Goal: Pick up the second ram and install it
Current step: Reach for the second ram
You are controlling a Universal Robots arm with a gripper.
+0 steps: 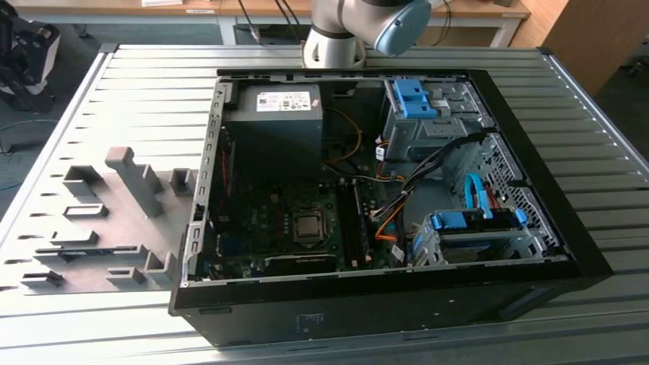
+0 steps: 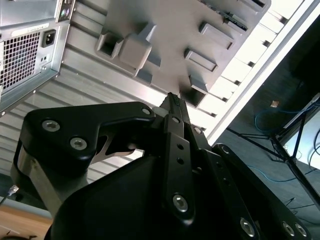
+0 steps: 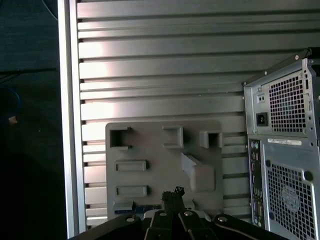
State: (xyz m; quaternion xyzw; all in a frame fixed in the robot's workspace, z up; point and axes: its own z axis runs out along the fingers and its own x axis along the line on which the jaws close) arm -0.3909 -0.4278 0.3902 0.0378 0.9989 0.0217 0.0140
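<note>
The open computer case (image 1: 542,182) lies on the slatted surface (image 1: 152,99). The holder block (image 1: 102,220) stands beside it on the exterior view's left, and the arm base (image 1: 335,46) is behind it. Inside the case, the power supply (image 1: 273,114) sits behind the motherboard (image 1: 284,220), and the drive cage (image 1: 436,114) is on the exterior view's right. In both wrist views the gripper (image 3: 172,195) (image 2: 173,100) is above the holder block.

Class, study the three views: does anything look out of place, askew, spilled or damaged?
Nothing stands out. The open computer case lies flat on the slatted table. The grey holder block sits square beside it. The gripper hangs over that block. Nothing looks spilled or broken.
</note>
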